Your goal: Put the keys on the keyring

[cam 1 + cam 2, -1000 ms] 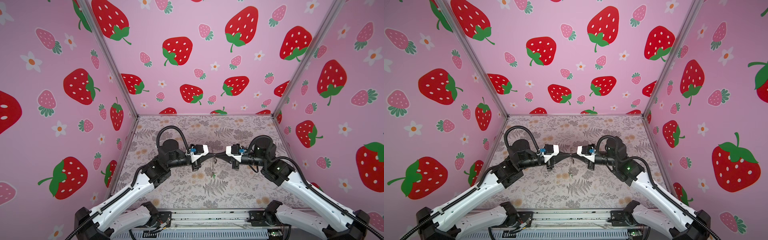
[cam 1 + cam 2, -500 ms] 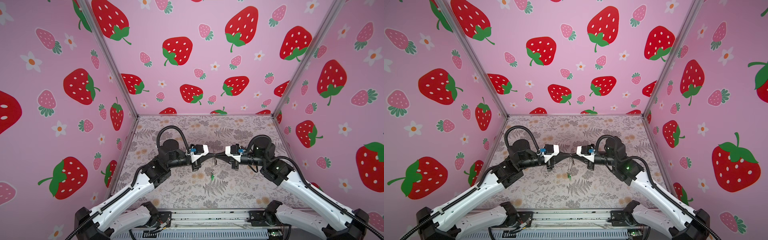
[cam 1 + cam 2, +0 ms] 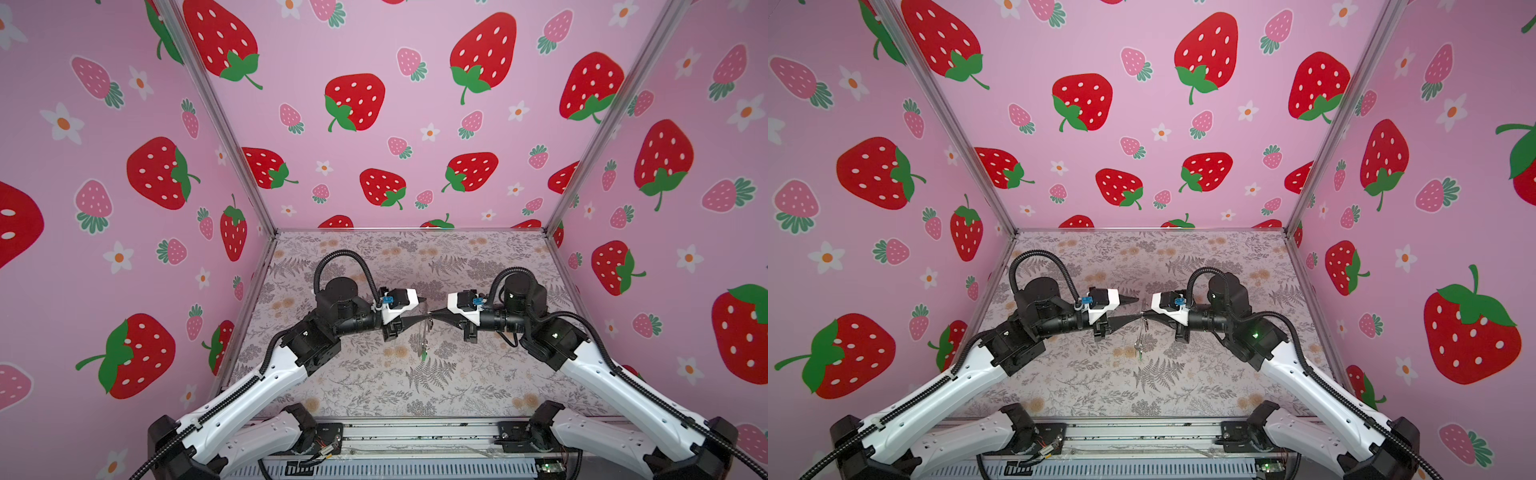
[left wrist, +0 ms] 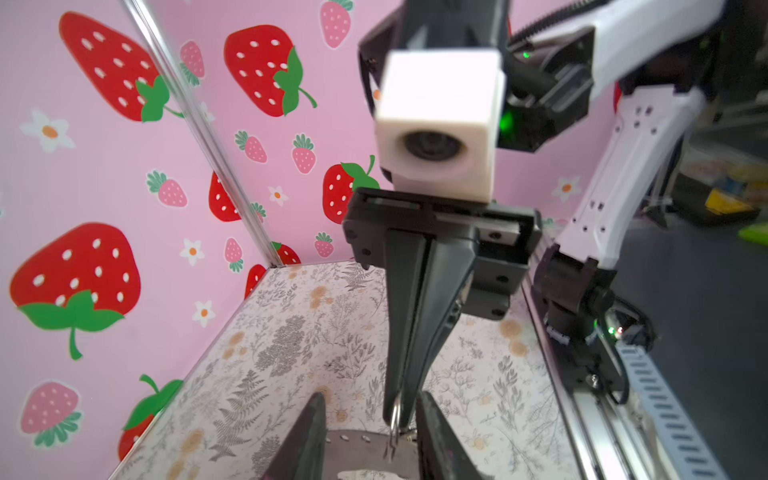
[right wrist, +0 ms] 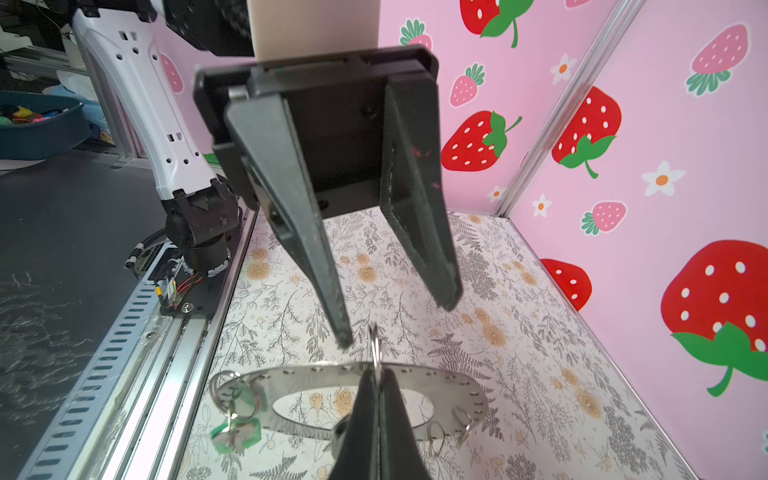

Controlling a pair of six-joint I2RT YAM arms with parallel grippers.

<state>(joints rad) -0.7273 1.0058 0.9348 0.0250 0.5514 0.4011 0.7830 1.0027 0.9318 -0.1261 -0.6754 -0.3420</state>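
The keyring [image 5: 436, 380], a flat grey metal ring with small edge holes, hangs in the air above the table. My right gripper [image 5: 376, 374] is shut on a wire loop [image 5: 375, 343] at its rim. A bright green key [image 5: 235, 432] dangles from another loop at one end and shows in both top views [image 3: 423, 355] [image 3: 1141, 354]. My left gripper [image 4: 371, 401] stands open, one finger on each side of the right gripper's tip [image 4: 399, 411], touching nothing. I cannot make out a second key. In both top views the two grippers meet tip to tip at mid-table [image 3: 427, 309] [image 3: 1144, 316].
The floral table [image 3: 478, 374] lies well below the hanging keyring. Pink strawberry walls close in three sides. Two spare wire loops [image 5: 434, 434] hang from the keyring's other end. A metal rail [image 3: 415, 436] runs along the front edge.
My left gripper has opened and let go of the loop. The right gripper stays shut and now holds the keyring alone. Neither arm has shifted noticeably.
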